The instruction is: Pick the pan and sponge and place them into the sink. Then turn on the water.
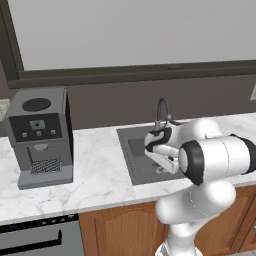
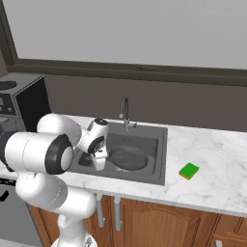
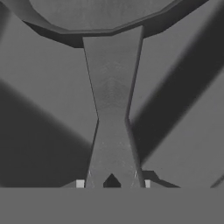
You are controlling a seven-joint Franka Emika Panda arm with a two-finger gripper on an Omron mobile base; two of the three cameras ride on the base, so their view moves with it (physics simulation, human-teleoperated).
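The dark grey pan (image 2: 130,158) sits low inside the sink (image 2: 161,161), its handle pointing toward the arm. In the hand view the pan's handle (image 3: 113,100) runs up from between my fingertips to the round pan body (image 3: 96,13). My gripper (image 3: 113,183) is shut on that handle; in the right base view the gripper (image 2: 100,163) dips into the basin's left half. The green and yellow sponge (image 2: 189,171) lies on the counter to the right of the sink, apart from it. No water shows under the faucet (image 2: 125,112).
A grey coffee machine (image 1: 40,135) stands on the marble counter (image 1: 95,175) left of the sink (image 1: 131,150). The gooseneck faucet (image 1: 162,112) rises behind the basin. A dark wall and a window ledge close off the back.
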